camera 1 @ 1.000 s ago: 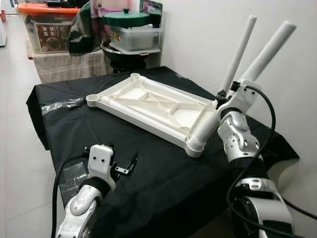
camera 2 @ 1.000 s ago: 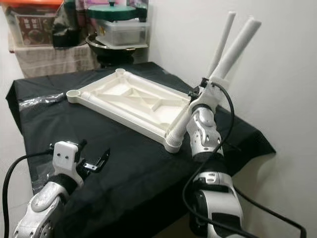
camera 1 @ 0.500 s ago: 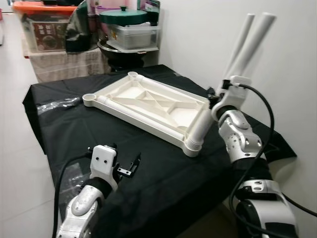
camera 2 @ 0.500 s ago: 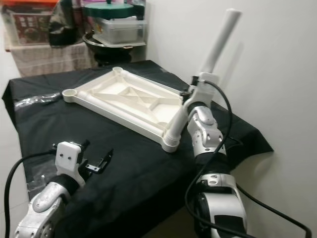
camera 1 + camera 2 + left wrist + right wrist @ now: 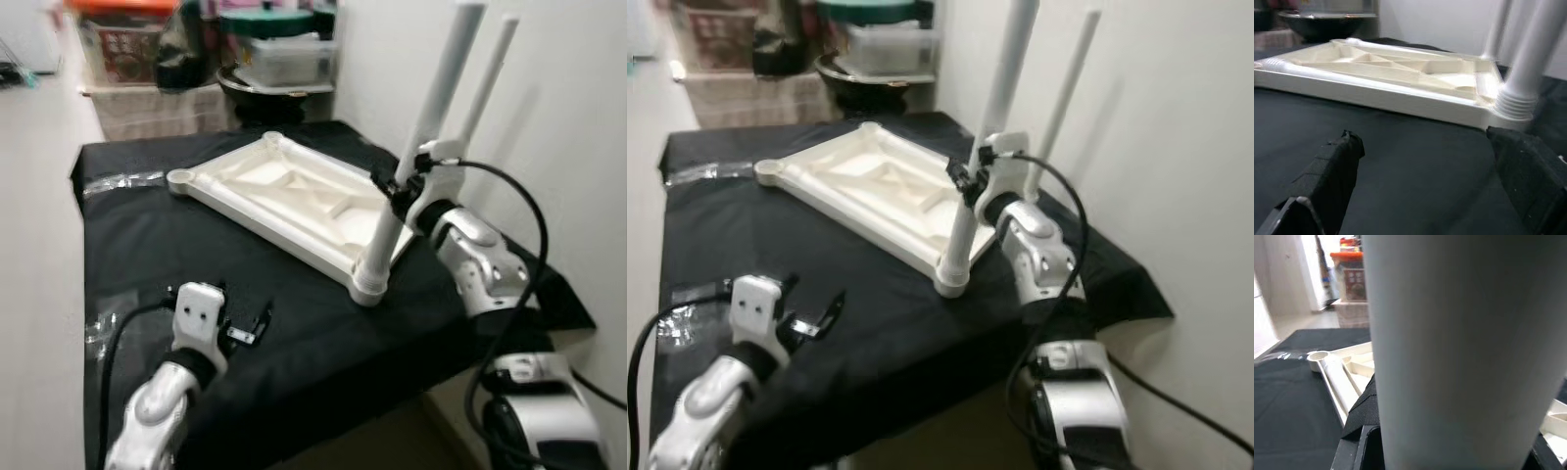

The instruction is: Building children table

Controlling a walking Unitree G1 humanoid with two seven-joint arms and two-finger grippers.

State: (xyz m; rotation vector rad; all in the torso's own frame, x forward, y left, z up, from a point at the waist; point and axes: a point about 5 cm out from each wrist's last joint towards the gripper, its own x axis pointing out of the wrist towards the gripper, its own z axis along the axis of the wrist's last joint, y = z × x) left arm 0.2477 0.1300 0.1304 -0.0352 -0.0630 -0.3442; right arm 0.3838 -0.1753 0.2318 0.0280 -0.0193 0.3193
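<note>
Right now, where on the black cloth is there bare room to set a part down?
Bare cloth lies between the left claw and the tabletop panel. The right claw, gripping a leg, crowds the near right corner.

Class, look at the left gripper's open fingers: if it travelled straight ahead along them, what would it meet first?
Probably the near long edge of the upturned white tabletop, close to the corner socket holding the leg. The left gripper has just black cloth between it and that edge; depth is uncertain.
</note>
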